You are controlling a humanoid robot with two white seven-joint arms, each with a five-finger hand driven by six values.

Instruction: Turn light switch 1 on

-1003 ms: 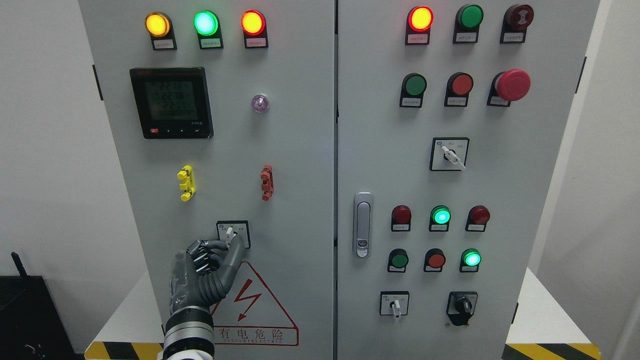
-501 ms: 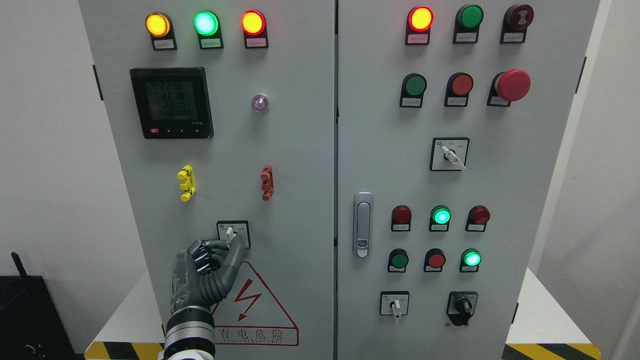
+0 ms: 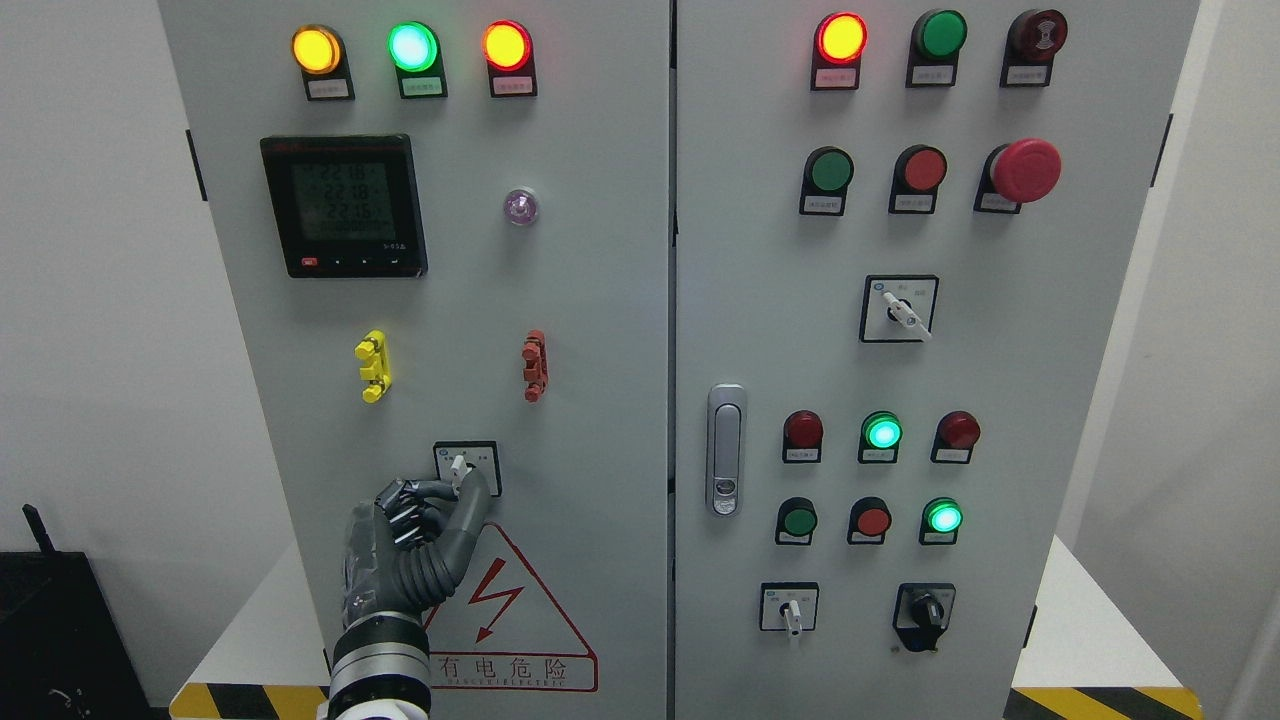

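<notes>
L hand (image 3: 415, 520) sits low on the left cabinet door (image 3: 590, 330), fingers curled, thumb and a finger pinched at the white lever of switch 1 (image 3: 466, 466). Switch lies just above and slightly right of the knuckles, touching the fingertips. Lever's long axis runs near vertical, tip pointing up, leaning a bit left. R hand not in view, so L does the twist.

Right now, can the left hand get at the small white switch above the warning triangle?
Probably yes. The left hand is already at the white switch, its fingers reaching up against the lever. Nothing stands between them; whether it truly grips the lever, I cannot tell.
</notes>
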